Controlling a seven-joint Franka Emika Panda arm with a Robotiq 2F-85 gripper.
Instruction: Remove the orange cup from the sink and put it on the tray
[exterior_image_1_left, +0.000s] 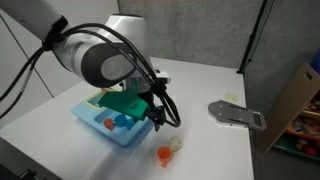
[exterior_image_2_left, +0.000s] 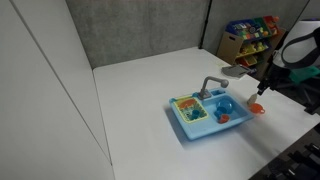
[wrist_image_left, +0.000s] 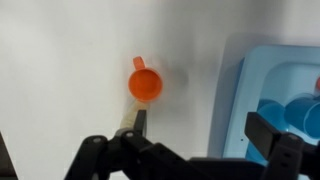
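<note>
Orange cup on table outside sink, at 11 o'clock from gripper; jaws spread wide, empty.

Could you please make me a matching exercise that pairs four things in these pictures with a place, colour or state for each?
Things:
1. orange cup
2. sink
3. faucet
4. fingers

Descriptions:
A. grey and curved
B. open, holding nothing
C. on the white table, outside the basins
D. light blue, with two basins

Pairs: 1-C, 2-D, 3-A, 4-B.
</note>
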